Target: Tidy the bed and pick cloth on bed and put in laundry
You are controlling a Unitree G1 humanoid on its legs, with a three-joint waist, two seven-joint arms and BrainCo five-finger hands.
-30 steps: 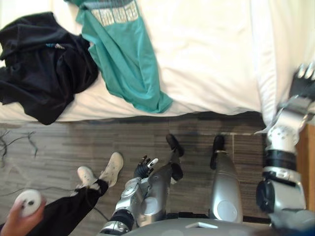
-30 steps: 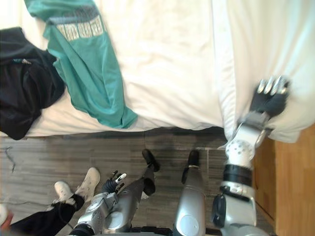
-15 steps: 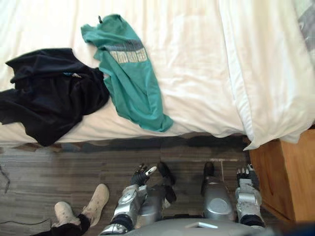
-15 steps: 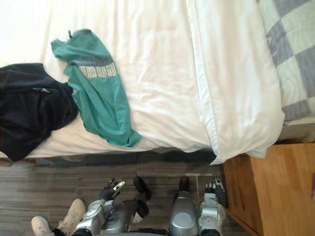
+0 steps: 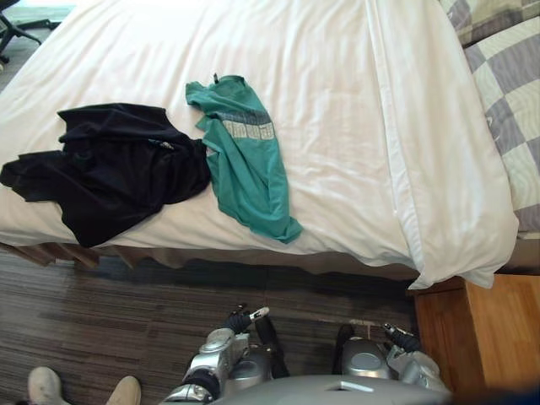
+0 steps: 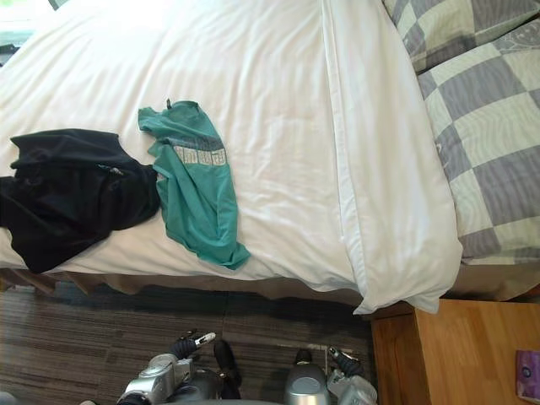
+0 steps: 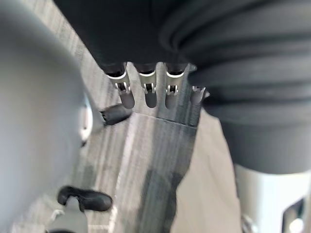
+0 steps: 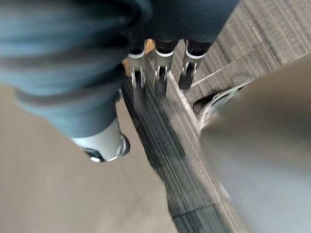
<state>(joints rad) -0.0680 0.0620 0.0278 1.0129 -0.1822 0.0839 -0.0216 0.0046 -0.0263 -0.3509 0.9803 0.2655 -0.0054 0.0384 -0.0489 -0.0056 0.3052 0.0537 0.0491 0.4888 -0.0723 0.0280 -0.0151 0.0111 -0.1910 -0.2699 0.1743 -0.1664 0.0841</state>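
Observation:
A black garment lies bunched near the left edge of the white bed. Beside it, a teal T-shirt is spread out, its hem reaching the bed's near edge. The white duvet covers the right part of the bed, its corner hanging over the near edge. My left hand hangs low over the floor, apart from the bed, fingers straight and holding nothing. My right hand also hangs low beside the nightstand, its fingers straight and empty.
Grey-and-cream checked pillows lie at the bed's right end. A wooden nightstand stands at the lower right with a small purple item on it. A person's pale shoes show on the dark plank floor at the lower left.
My right hand has let go of the white duvet and dropped to my side, fingers now straight. The camera has shifted, bringing in more of the bed and the pillows.

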